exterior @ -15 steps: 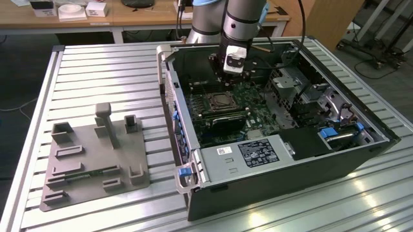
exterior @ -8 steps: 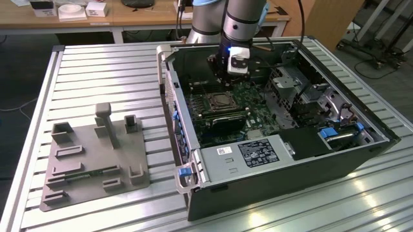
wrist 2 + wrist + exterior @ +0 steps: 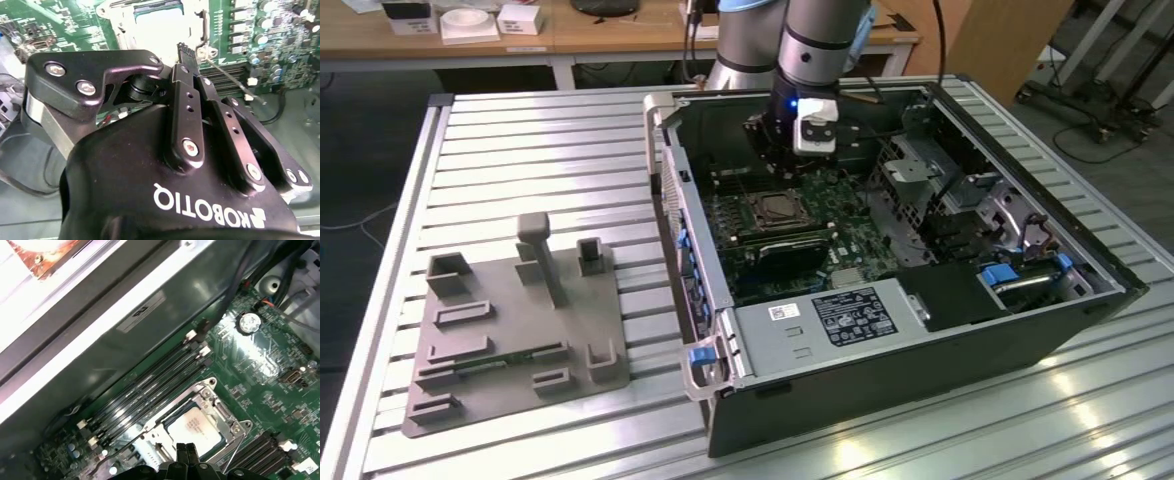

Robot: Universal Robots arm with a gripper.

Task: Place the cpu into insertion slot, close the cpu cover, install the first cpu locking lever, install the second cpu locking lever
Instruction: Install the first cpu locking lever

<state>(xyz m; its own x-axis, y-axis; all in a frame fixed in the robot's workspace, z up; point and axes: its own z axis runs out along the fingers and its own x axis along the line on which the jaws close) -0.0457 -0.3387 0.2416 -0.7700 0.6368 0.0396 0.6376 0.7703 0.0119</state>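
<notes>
The black computer case [image 3: 1014, 330] lies open on the slatted table, with the green board inside. The insertion slot [image 3: 754, 212] sits mid-board. In the first wrist view the pale cpu [image 3: 195, 427] lies in it, and the silvery cpu cover [image 3: 220, 412] lies flat around it. A thin wire locking lever [image 3: 232, 80] sticks out at an angle beside the socket, and it shows again as the lever [image 3: 231, 452] in the first wrist view. My gripper [image 3: 186, 452] hangs just above the socket's edge, shut with nothing between its fingers. It also shows as the gripper [image 3: 803, 155] and the gripper [image 3: 183, 50].
Long black memory slots [image 3: 150, 385] run between the socket and the case wall [image 3: 125, 340]. A power supply box [image 3: 834, 320] and a drive cage [image 3: 947, 190] crowd the case. A grey fixture block [image 3: 520, 330] stands on the table [image 3: 534, 150] at the exterior view's left.
</notes>
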